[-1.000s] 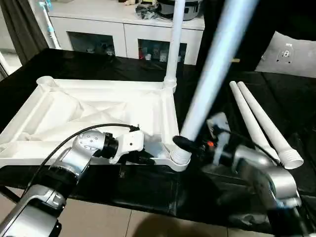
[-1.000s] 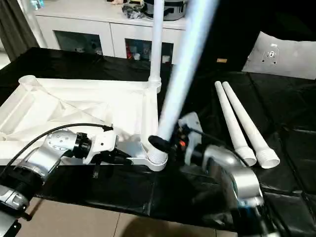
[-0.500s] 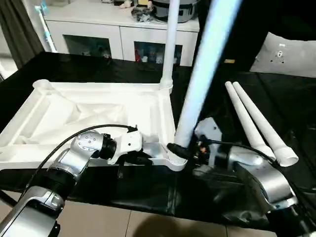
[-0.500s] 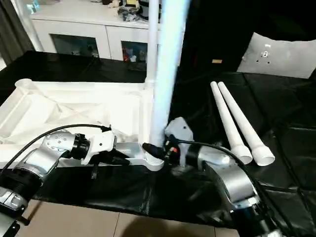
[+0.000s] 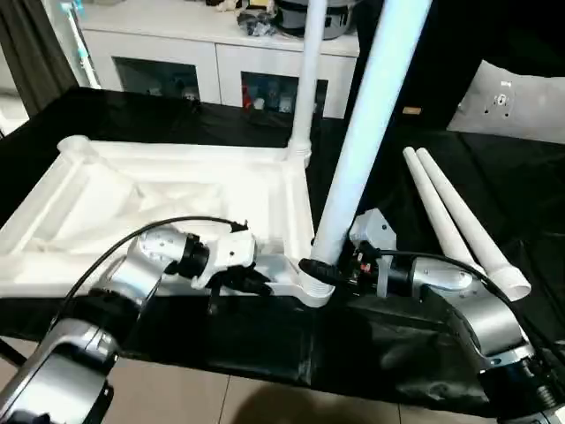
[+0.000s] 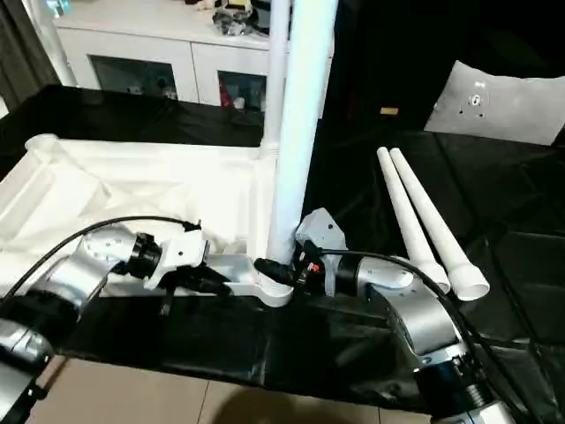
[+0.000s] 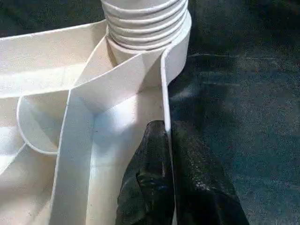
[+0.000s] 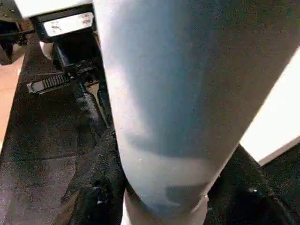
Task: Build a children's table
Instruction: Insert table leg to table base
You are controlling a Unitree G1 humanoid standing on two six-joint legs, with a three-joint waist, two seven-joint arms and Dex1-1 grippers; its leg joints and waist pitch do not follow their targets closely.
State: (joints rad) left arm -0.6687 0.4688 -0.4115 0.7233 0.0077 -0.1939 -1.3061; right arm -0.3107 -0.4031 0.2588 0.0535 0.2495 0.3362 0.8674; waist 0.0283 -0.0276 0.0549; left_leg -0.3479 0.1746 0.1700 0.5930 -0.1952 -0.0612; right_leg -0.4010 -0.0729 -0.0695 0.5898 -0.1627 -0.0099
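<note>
The right gripper (image 5: 320,269) is clamped around the base of a white table leg (image 5: 366,124), its two black fingers (image 8: 91,187) hugging the tube on either side. This leg stands nearly upright, leaning slightly, with its lower end seated in the near corner socket (image 5: 315,287) of the table top (image 5: 132,208).

The left gripper (image 7: 168,154) is pinched narrow on the thin front wall of that same table top, one black finger inside the wall and one outside, just beside the socket that carries the held leg. In the head view the left gripper (image 5: 252,281) reaches the table top's near edge from the side opposite the right gripper.

The table top is white plastic and lies upside down on a black-covered table (image 5: 494,203), ribbed underside facing up. At its far corner on the same side as the held leg, a second leg (image 5: 309,75) already stands upright in its socket. An open round socket (image 5: 73,144) shows at the far corner on the other side.

Beyond the held leg, well apart from the table top, two loose legs (image 5: 459,221) lie side by side on the black cover, close together at their far ends. Behind the table top stands a white cabinet (image 5: 212,62) with glass doors.
</note>
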